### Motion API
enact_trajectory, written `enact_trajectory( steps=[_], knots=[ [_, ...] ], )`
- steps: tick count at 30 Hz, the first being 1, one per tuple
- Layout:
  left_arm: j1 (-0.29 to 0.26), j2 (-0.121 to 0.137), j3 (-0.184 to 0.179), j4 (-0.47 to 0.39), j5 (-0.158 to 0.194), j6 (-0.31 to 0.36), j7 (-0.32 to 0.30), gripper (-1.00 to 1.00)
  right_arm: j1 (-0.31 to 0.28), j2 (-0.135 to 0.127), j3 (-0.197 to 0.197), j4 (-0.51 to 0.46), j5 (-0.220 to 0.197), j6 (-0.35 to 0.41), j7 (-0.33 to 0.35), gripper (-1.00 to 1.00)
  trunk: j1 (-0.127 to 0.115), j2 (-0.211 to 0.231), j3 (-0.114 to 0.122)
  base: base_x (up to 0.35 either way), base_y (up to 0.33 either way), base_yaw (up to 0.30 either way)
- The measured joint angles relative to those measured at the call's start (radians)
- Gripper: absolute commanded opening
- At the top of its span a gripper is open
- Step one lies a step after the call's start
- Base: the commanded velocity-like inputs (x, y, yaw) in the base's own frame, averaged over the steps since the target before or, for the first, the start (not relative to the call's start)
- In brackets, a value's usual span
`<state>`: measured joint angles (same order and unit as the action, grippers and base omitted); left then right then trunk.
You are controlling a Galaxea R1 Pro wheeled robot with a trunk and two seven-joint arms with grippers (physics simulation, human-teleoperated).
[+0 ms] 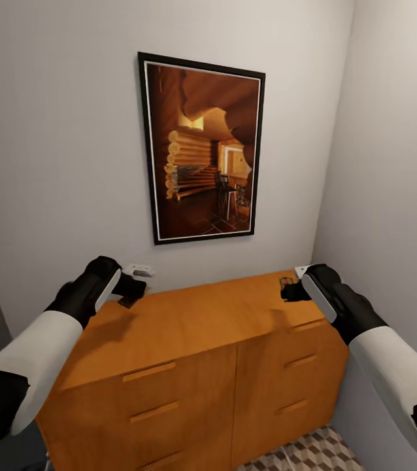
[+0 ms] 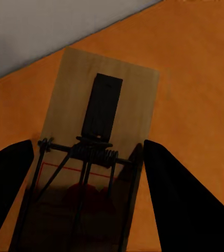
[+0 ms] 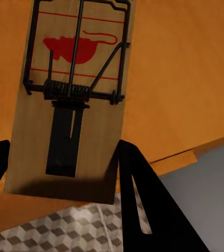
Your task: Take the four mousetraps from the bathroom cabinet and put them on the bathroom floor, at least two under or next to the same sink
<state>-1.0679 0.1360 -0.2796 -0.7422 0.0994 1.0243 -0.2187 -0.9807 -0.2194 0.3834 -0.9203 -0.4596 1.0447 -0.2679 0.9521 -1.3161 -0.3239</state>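
The orange-brown cabinet stands against the wall below me. At its back left corner my left gripper is shut on a mousetrap that is held above the cabinet top, its black fingers pressed to both long edges. At the right end my right gripper is shut on a second mousetrap, held just above the cabinet top, with one end over the cabinet's edge and the cube-patterned floor beneath. The other mousetraps and the sink are out of view.
A framed picture of a log interior hangs on the grey wall above the cabinet. A side wall closes in tight on the right. Patterned floor tiles show in front of the cabinet's drawer fronts.
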Motion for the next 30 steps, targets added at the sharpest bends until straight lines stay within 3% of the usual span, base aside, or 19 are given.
enact_trajectory(
  steps=[1, 3, 5, 8, 13, 16, 30],
  knots=[
    [0.000, -0.008, 0.004, 0.000, -0.002, 0.000, 0.014, -1.00, 0.000, 0.000, 0.000, 0.000, 0.000, 0.000, 0.000, -1.00, 0.000, 0.000, 0.000, 0.000, 0.000, 0.272],
    [0.000, -0.064, 0.045, 0.002, 0.002, -0.012, 0.140, -1.00, 0.000, 0.000, 0.000, -0.008, 0.007, 0.000, -0.002, -1.00, 0.000, 0.000, 0.000, 0.000, 0.000, 0.247],
    [0.000, -0.104, 0.085, 0.003, 0.003, -0.035, 0.223, -1.00, 0.000, 0.000, 0.000, -0.015, 0.009, 0.000, -0.002, -1.00, 0.000, 0.000, 0.000, 0.000, 0.000, 0.116],
    [0.000, -0.141, 0.121, 0.010, 0.023, -0.054, 0.274, -1.00, 0.000, 0.000, -0.001, -0.022, 0.010, 0.000, -0.002, -1.00, 0.000, 0.000, 0.000, 0.000, 0.000, 0.033],
    [0.000, -0.149, 0.130, 0.019, 0.095, -0.053, 0.286, -1.00, 0.000, -0.003, -0.002, -0.024, 0.010, 0.000, -0.001, -1.00, 0.001, 0.000, 0.000, -0.222, 0.000, 0.006],
    [0.000, -0.149, 0.131, 0.022, 0.121, -0.052, 0.288, -1.00, 0.000, -0.003, -0.002, -0.024, 0.009, 0.000, -0.002, -1.00, 0.001, 0.000, 0.000, -0.315, 0.000, 0.001],
    [0.003, -0.148, 0.132, 0.055, 0.135, -0.054, 0.290, -1.00, 0.000, -0.001, -0.001, -0.024, 0.000, 0.000, 0.002, -1.00, 0.001, 0.000, 0.000, -0.343, 0.000, 0.000]
  ],
)
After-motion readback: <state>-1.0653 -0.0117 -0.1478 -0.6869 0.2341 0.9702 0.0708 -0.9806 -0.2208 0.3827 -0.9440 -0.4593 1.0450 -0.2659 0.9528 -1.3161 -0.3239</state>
